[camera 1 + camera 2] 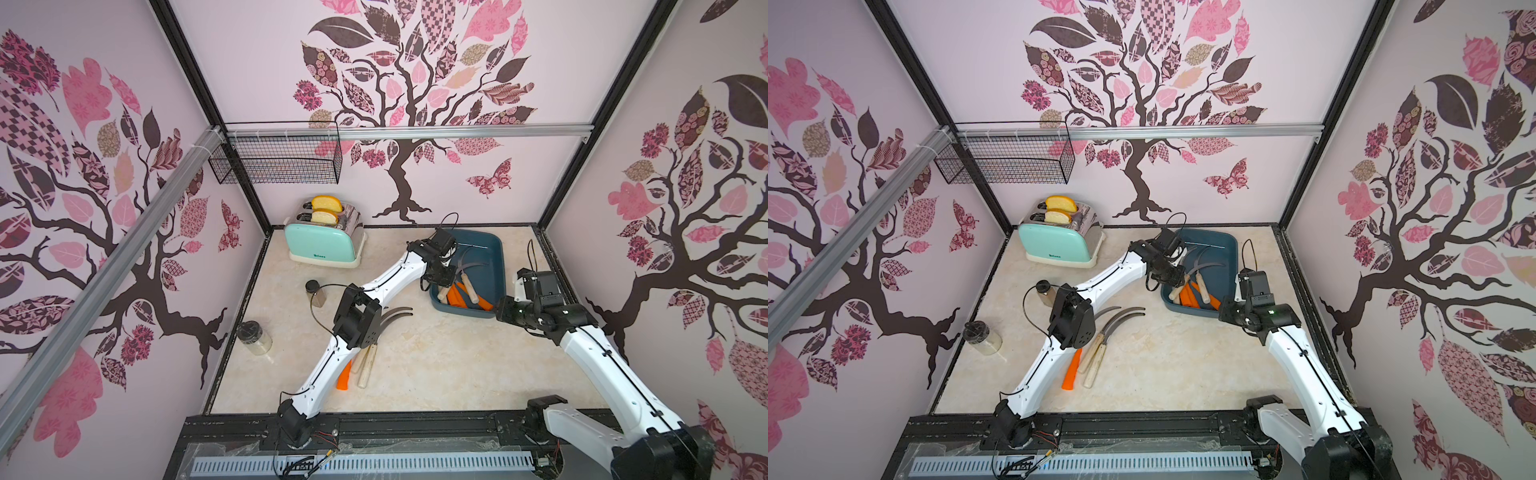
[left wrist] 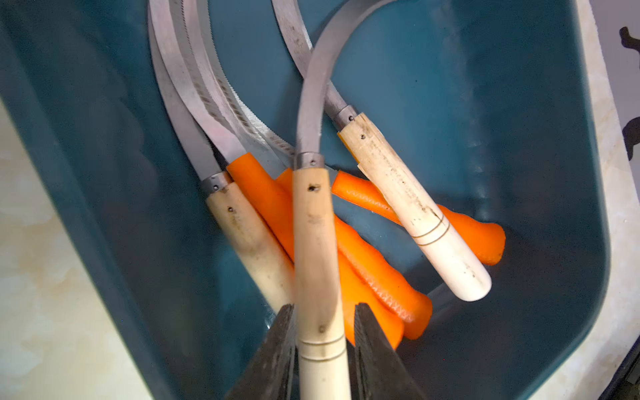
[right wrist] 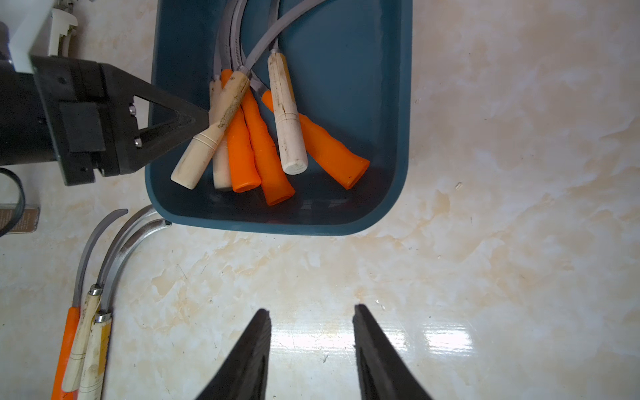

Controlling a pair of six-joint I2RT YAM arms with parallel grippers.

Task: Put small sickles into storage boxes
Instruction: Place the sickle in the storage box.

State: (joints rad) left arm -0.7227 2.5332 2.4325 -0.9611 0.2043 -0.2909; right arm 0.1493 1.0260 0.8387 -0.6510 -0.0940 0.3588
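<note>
Sickle [image 2: 313, 242] lengthwise over tray [image 2: 519, 138] — blade toward far end, handle inside barely parted left claw [image 2: 323, 306]; right claw [image 3: 311, 308] spread

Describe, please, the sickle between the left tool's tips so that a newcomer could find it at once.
Find the dark teal tray at the far right of the table. In the pile of sickles at its near end, it is the pale wood-handled sickle at the left tool. Alone among them, it lies on top, slanting across the other handles.
</note>
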